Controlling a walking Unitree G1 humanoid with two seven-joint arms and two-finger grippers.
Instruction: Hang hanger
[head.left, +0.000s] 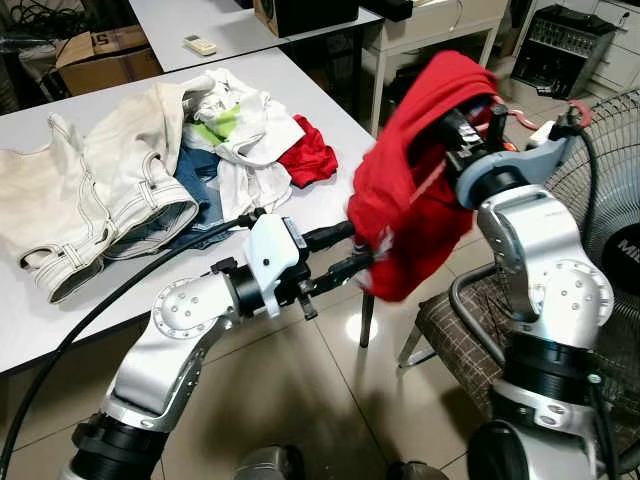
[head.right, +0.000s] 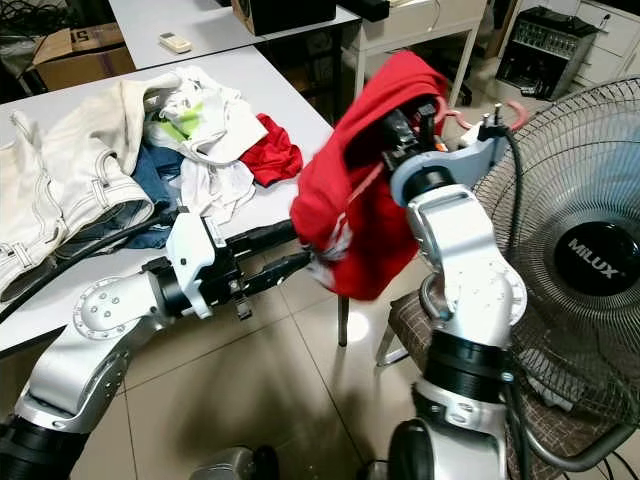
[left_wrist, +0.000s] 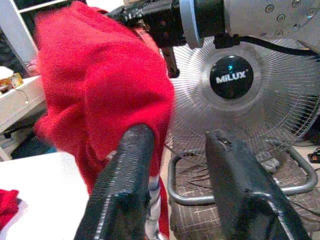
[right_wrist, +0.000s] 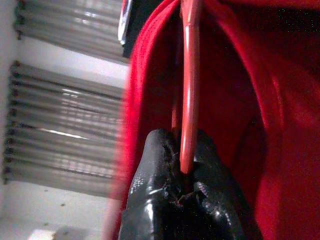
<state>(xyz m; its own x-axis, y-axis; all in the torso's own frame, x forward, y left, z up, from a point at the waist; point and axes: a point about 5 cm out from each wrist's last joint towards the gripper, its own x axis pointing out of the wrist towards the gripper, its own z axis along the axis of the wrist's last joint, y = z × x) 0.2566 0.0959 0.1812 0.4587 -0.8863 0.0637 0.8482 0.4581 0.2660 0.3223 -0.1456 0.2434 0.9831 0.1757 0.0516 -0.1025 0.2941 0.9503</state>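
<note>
Beside the table (head.left: 330, 200), my right gripper (right_wrist: 182, 185) pinches the hanger (right_wrist: 189, 90) under a red shirt (head.left: 415, 180); my left gripper (head.left: 350, 255), fingers apart, touches its hem. Fitting stage; next my left gripper needs to grip the shirt and pull it over the hanger
</note>
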